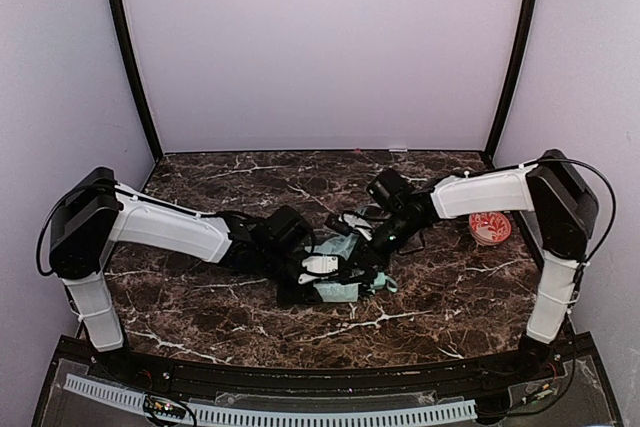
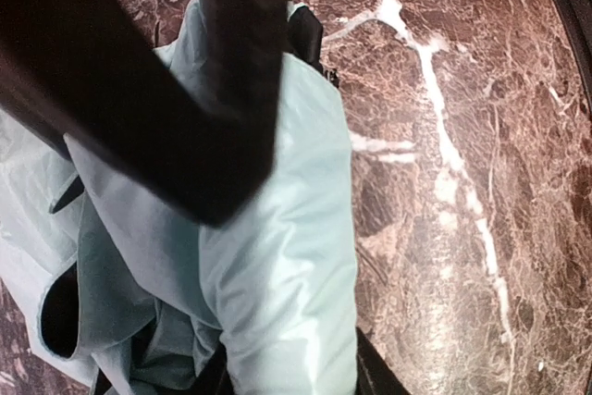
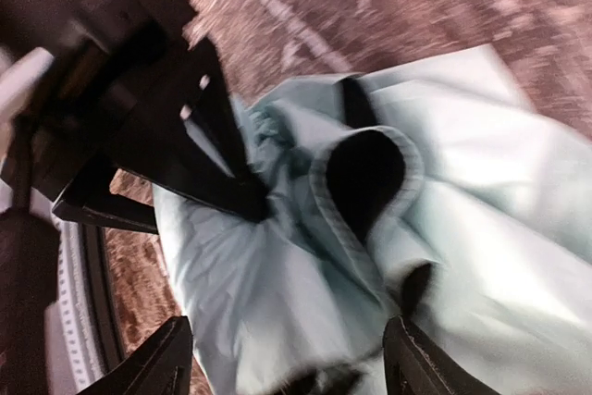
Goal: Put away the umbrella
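The umbrella lies at the centre of the table, canopy loose. Our right end effector stands wide over it; the left end effector we cannot judge. Pinching only thin fabric, we may lose it.

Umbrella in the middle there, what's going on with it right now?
Both arms are at the umbrella, which lies on the marble table with its mint canopy loose and bunched. The left gripper has its fingers on the fabric, but a firm grip can't be confirmed. The right gripper hangs open just over the canopy, holding nothing. The patterned bowl sits apart, far right.
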Action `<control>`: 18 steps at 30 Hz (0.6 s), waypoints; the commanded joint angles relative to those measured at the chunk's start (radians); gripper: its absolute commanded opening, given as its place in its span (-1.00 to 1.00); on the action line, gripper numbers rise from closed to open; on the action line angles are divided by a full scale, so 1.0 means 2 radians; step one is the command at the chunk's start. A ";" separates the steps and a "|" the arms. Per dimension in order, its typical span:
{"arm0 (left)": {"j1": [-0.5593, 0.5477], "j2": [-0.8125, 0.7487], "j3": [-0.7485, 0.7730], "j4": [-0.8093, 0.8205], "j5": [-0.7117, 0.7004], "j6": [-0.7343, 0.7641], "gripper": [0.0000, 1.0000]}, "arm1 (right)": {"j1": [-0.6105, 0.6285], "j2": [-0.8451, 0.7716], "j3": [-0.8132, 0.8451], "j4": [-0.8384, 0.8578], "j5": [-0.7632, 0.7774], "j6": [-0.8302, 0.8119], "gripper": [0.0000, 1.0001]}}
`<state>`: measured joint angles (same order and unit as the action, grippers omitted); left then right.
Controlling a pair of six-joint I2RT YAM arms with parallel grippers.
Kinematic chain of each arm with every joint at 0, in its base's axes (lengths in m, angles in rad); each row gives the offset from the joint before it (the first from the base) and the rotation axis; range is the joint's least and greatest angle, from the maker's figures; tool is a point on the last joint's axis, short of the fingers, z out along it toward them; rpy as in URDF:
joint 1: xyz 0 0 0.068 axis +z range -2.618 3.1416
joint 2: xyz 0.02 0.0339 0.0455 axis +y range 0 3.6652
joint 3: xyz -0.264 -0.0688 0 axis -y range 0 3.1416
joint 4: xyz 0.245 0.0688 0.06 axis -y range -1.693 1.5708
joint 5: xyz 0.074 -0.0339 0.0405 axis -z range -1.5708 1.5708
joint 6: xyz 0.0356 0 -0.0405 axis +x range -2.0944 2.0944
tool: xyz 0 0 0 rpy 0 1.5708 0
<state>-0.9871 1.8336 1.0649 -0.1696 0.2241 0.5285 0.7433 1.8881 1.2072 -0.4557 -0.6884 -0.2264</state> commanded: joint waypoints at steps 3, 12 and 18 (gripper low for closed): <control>0.017 0.061 -0.012 -0.161 0.066 -0.041 -0.53 | -0.026 -0.104 -0.063 0.090 0.114 0.028 0.41; 0.045 0.083 0.020 -0.189 0.116 -0.062 -0.64 | 0.025 -0.278 -0.237 0.276 0.207 -0.023 0.37; 0.059 0.092 0.035 -0.212 0.146 -0.065 -0.69 | 0.145 -0.292 -0.299 0.345 0.297 -0.140 0.40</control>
<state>-0.8787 1.9221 1.1824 -0.3111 0.4831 0.4469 0.9127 1.3064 0.6739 0.0566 -0.2325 -0.3325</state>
